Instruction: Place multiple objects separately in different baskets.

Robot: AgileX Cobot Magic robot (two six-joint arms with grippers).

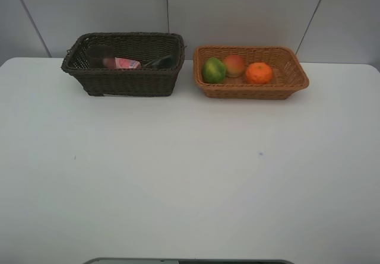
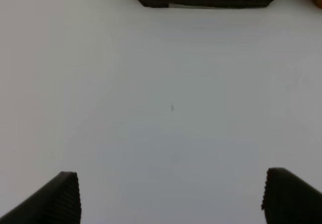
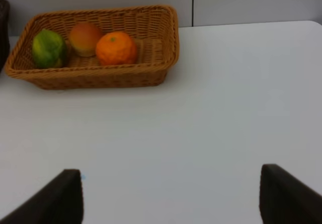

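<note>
Wicker in two shades sits at the back of the white table (image 1: 178,187): the dark brown basket (image 1: 127,83) holds the pink bottle (image 1: 126,63), with darker items beside it too dim to name; the tan basket (image 1: 294,80) just beside it holds the green-yellow fruit (image 1: 213,70), the red-yellow fruit (image 1: 234,64) and the orange (image 1: 259,73). Left gripper (image 2: 171,196) and right gripper (image 3: 171,194) both hang spread wide, empty, over bare tabletop.

White table (image 1: 190,181) filling most of the view, plain and matte. Tiny dark speck (image 1: 75,156) on the left half, small bluish speck (image 1: 260,153) right of centre. Pale panelled wall (image 1: 237,12) at the far edge, thin dark seams (image 1: 167,6) running down it. Grey strip (image 1: 190,261) at the near edge.
</note>
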